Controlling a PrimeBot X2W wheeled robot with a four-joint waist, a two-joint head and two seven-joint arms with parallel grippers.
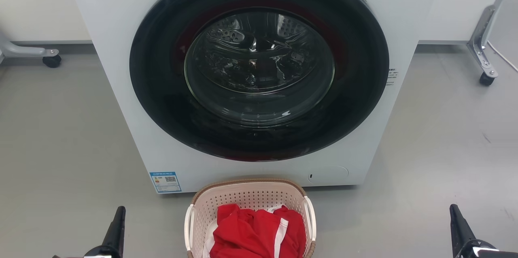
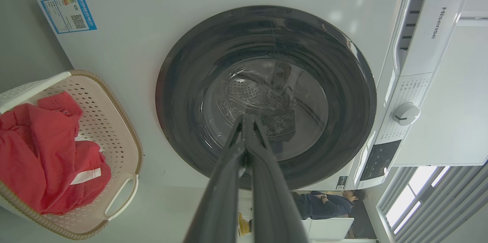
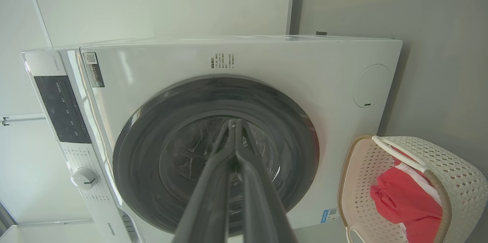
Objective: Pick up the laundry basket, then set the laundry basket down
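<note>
Evidently left gripper [image 2: 247,118] and right gripper [image 3: 233,122] are closed, empty; perforated laundry basket [image 1: 247,199] (braided rim [image 1: 249,181]) untouched.

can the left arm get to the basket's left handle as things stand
Probably yes: bare floor lies between the left end effector and the laundry basket's white left handle, nothing in the way. Its jaws are shut and must open first.

head: you look down on the washer door [image 1: 259,79], near.
wrists: rolled sideways, same door (laundry basket [image 1: 243,199] shared too).
</note>
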